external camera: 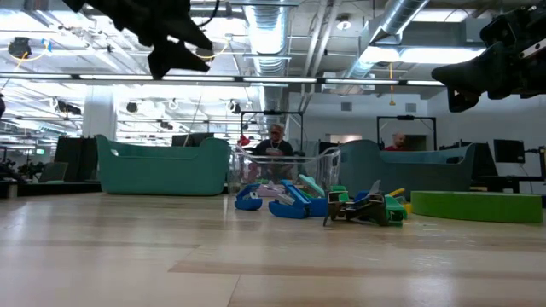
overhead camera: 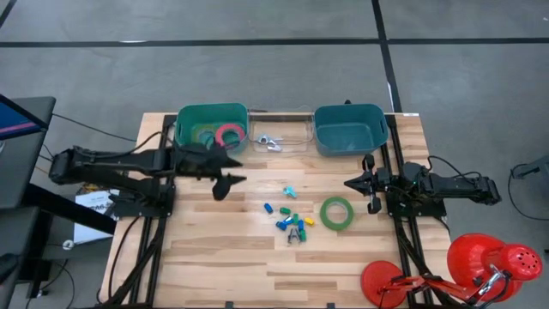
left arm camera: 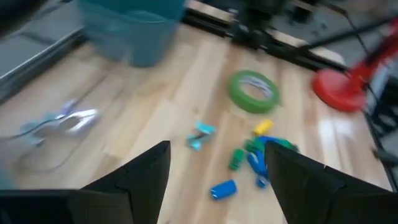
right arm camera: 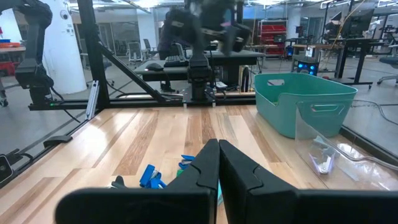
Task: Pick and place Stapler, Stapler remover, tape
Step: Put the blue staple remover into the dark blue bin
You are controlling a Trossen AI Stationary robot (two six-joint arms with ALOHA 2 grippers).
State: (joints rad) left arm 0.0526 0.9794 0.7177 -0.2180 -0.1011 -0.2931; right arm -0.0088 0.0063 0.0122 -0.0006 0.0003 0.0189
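The left hand (overhead camera: 225, 183) hangs spread and empty beside the left green bin (overhead camera: 184, 120). The right hand (overhead camera: 371, 182), fingers pressed together, waits near a green tape roll (overhead camera: 337, 213) lying on the tabletop (overhead camera: 214, 257).

Pale planked wood, smoothly varnished, forms the bench (overhead camera: 214, 257); ahead of the left arm's matt black fingers (left arm camera: 146, 174), a glossy green tape roll (left arm camera: 253, 91) and shiny metal stapler remover (left arm camera: 62, 119) in clear plastic

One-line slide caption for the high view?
Left hand open by the left bin; one green tape roll remains on the table.
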